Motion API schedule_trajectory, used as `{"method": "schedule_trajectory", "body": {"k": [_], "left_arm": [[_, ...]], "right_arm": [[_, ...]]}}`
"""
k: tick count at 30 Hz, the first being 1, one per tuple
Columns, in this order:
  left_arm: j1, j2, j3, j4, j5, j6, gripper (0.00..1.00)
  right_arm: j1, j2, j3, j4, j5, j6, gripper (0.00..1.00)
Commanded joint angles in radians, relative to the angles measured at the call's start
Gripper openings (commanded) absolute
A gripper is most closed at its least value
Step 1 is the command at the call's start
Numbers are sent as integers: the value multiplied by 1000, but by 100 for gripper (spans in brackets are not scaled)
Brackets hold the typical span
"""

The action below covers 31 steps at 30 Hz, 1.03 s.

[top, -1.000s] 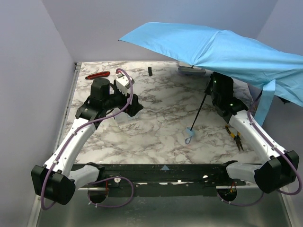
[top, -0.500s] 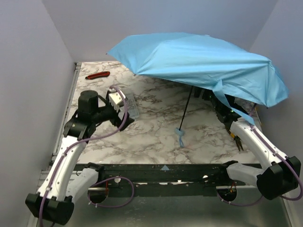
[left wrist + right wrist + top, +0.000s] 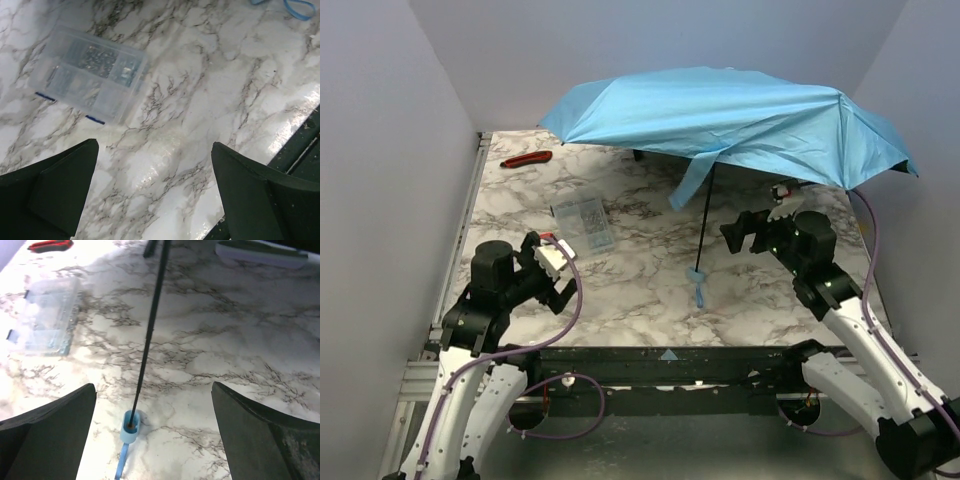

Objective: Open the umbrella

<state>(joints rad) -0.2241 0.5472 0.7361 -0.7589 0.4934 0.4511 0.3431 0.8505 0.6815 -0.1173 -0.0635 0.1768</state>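
Sky-blue cloth is spread wide: the umbrella (image 3: 730, 115) is open, its canopy stretched into shallow ridged panels over the back of the table and tilted a little, with the right edge lower. A loose blue strap (image 3: 688, 185) hangs from the near rim. Under it a thin black shaft (image 3: 704, 222) slants down to a small blue handle (image 3: 697, 275), which rests on the table near the middle. In the right wrist view the shaft (image 3: 150, 335) enters a round blue cap (image 3: 130, 426), and a flat blue loop trails from it towards the camera.

The right gripper (image 3: 752, 228) hangs just to the right of the shaft, apart from it. Its dark, wedge-shaped fingers (image 3: 55, 425) stand wide apart and hold nothing. The left gripper (image 3: 552, 268) is held well above the near left of the table. Its fingers (image 3: 60, 190) are also spread wide, with only bare table between them.

The table (image 3: 640, 300) is glossy white marble with grey veins. A clear plastic box (image 3: 583, 223) of small parts, divided into compartments and with blue clasps on one side, lies flat beyond the left gripper. A red-handled tool (image 3: 527, 158) lies at the far left corner. A small dark object (image 3: 638, 155) sits under the canopy's near edge; what it is cannot be told.
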Motion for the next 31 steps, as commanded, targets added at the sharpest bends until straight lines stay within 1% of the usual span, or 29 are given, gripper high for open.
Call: {"method": "schedule_trajectory", "body": {"k": [1, 4, 9, 14, 17, 19, 23, 27, 31], "left_arm": [[25, -46, 8, 13, -139, -85, 98], [37, -59, 21, 27, -194, -132, 98], [114, -31, 86, -23, -238, -183, 98], [123, 34, 183, -102, -400, -231, 98], [123, 51, 211, -139, -505, -262, 98], [123, 38, 200, -145, -543, -247, 99], [122, -17, 123, -119, -584, -194, 98], [123, -62, 67, -99, -616, -172, 98], [122, -82, 63, -100, -641, -169, 98]], "right_arm": [[-3, -115, -46, -56, -117, -101, 100], [-3, -189, -63, -97, -103, -166, 100], [-3, -287, -54, -184, -41, -302, 100], [-3, -392, -44, -287, 32, -454, 100], [-3, -449, -24, -326, 140, -495, 100], [-5, -466, 3, -372, 185, -526, 100], [-15, -497, 42, -447, 192, -572, 100], [-41, -522, 52, -467, 185, -580, 100], [-46, -529, 69, -480, 169, -610, 100]]}}
